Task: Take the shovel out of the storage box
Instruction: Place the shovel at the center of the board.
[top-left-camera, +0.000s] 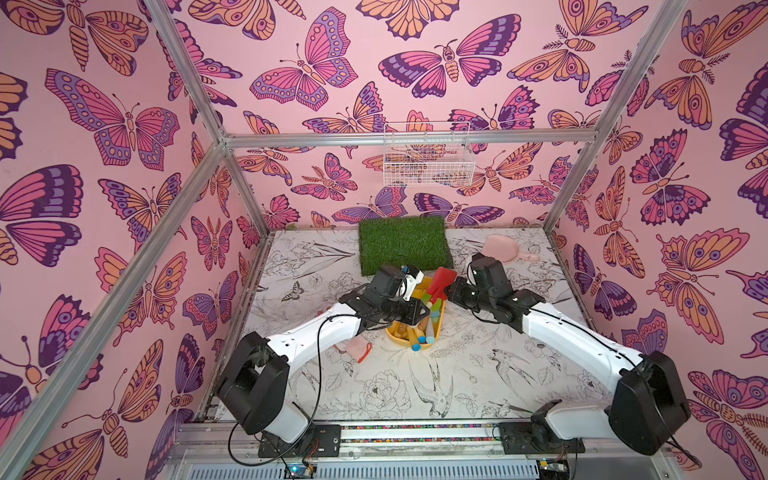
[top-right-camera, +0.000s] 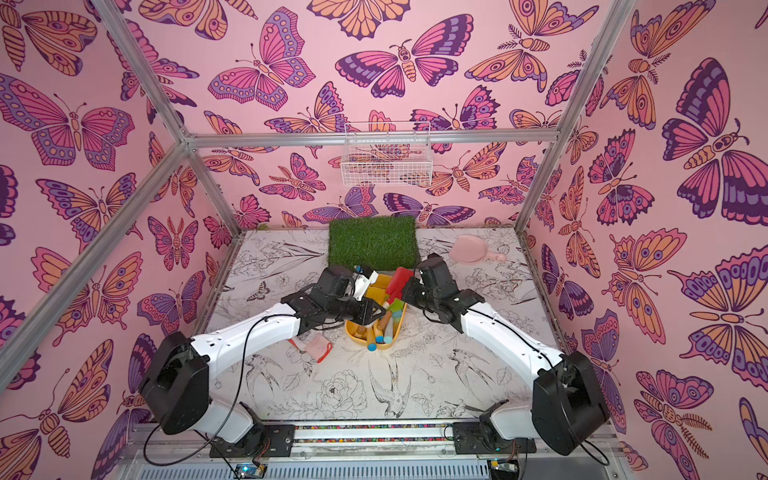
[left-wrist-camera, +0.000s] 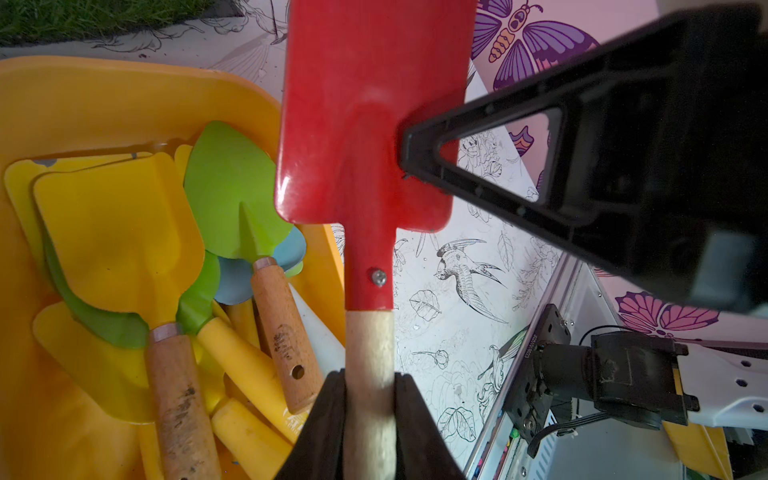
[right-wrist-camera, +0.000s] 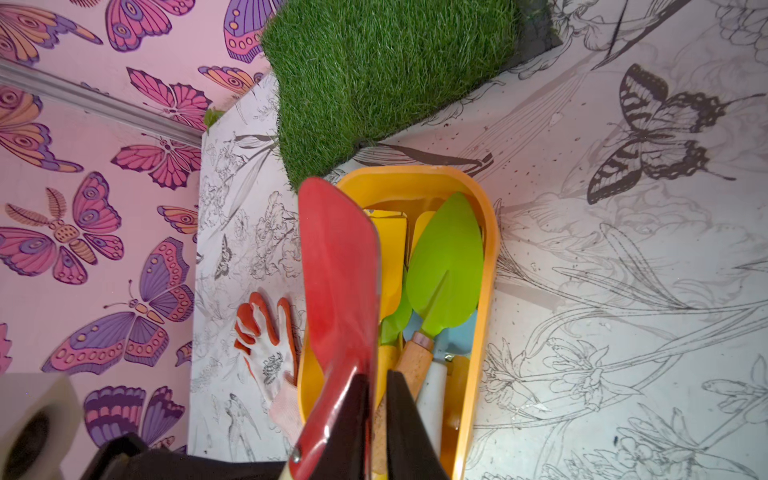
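The red shovel (top-left-camera: 441, 282) (top-right-camera: 400, 282) has a flat red blade (left-wrist-camera: 374, 124) (right-wrist-camera: 338, 270) and a pale wooden handle (left-wrist-camera: 370, 353). It hangs tilted over the far end of the yellow storage box (top-left-camera: 415, 345) (left-wrist-camera: 83, 83) (right-wrist-camera: 492, 249). My left gripper (left-wrist-camera: 370, 376) (top-left-camera: 428, 309) is shut on the wooden handle. My right gripper (right-wrist-camera: 377, 374) (top-left-camera: 451, 286) is shut on the side edge of the blade, and one of its black fingers (left-wrist-camera: 419, 153) lies against the red metal. The lower end of the handle is hidden.
Inside the box lie a green trowel (right-wrist-camera: 446, 270), a yellow shovel (left-wrist-camera: 120, 237) and several other handled tools. A green turf mat (top-left-camera: 405, 245) sits just behind it, with a pink scoop (top-left-camera: 505, 248) at the back right. An orange-and-white glove (right-wrist-camera: 266, 332) lies left of the box. A wire basket (top-left-camera: 428, 158) hangs on the back wall.
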